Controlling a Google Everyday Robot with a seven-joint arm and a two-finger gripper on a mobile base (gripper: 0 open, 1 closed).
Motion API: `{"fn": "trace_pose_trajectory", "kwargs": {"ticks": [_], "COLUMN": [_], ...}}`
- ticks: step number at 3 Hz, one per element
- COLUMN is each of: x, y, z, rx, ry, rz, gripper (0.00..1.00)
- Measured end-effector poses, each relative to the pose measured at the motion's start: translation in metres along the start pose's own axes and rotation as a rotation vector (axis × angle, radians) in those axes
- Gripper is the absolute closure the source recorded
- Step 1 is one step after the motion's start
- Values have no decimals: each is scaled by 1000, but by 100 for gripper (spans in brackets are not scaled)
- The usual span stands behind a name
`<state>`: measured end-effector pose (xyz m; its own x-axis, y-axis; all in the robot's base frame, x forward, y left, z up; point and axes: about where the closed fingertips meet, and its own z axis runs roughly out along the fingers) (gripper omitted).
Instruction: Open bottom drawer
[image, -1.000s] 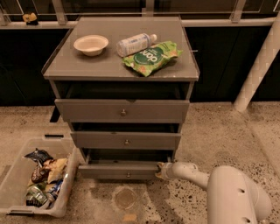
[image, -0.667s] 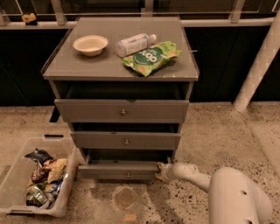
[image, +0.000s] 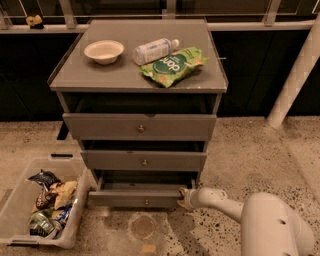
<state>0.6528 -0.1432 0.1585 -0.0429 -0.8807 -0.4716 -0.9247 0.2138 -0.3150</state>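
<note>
The grey cabinet has three drawers. The bottom drawer has the slimmest front and a small round metal knob at its centre. It stands pulled out a little, with a dark gap above its front. My gripper reaches in from the lower right on a white arm and sits at the right end of the bottom drawer's front, touching its top edge.
A white bowl, a plastic bottle and a green chip bag lie on the cabinet top. A clear bin of snack packs stands on the floor at the left. A white post leans at the right.
The bottom drawer's front has come out slightly further. The gripper stays at its right end.
</note>
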Motion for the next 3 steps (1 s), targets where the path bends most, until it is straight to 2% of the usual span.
{"fn": "trace_pose_trajectory", "kwargs": {"ticks": [2, 3], "x": [1, 1], "y": [22, 22], "z": [-10, -9], "rx": [-18, -18], "ry": [-22, -22], "rz": [-10, -9], "gripper": [100, 100]}}
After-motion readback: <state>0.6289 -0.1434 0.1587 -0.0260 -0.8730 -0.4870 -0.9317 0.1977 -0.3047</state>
